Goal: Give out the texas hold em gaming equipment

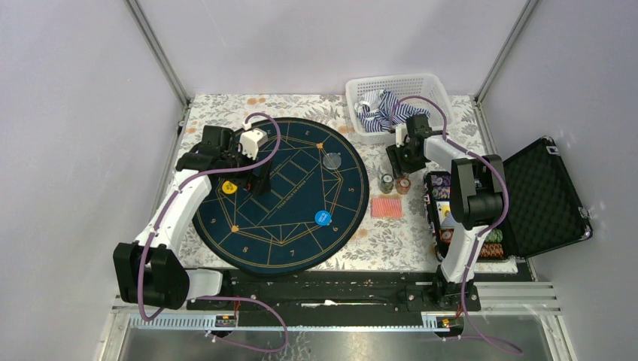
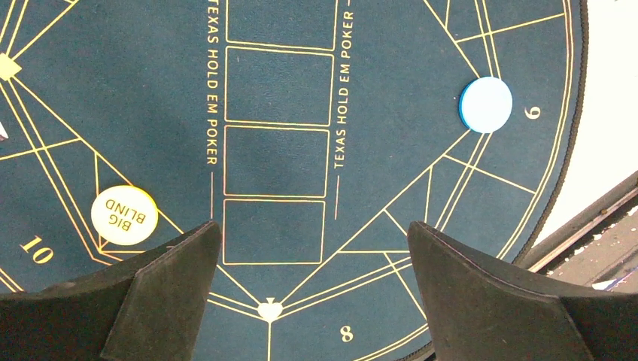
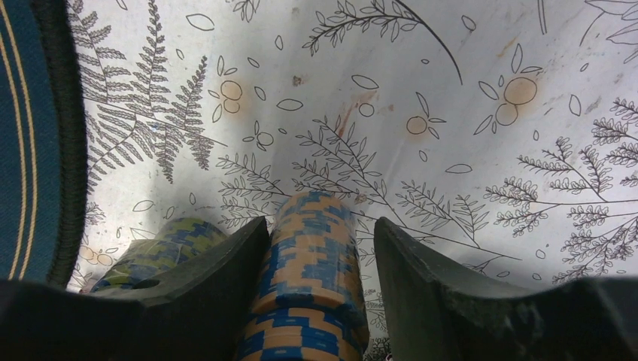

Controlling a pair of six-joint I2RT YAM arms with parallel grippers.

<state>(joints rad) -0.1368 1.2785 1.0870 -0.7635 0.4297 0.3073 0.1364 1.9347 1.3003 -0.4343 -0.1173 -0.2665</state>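
Hovering over the navy mat (image 2: 98,83), the left gripper (image 2: 312,289) is spread wide with nothing between its fingers; only their tips show, the rest cut off at the frame's bottom edge. On the mat lie a cream-orange "BIG BLIND" disc (image 2: 124,215), a blue disc (image 2: 486,104) near the number 6, and a grey disc (image 1: 332,159), its print too small to read.

The right gripper (image 3: 320,252) straddles an orange-and-blue chip stack (image 3: 312,278) on the floral cloth (image 3: 421,90). I cannot tell whether the pads press it. A second, greenish stack (image 3: 162,252) stands just outside the mat-side finger, half hidden.

The red-backed cards (image 1: 387,207) lie on the cloth between mat and open case (image 1: 545,192). The right arm covers much of the case's chip rows.
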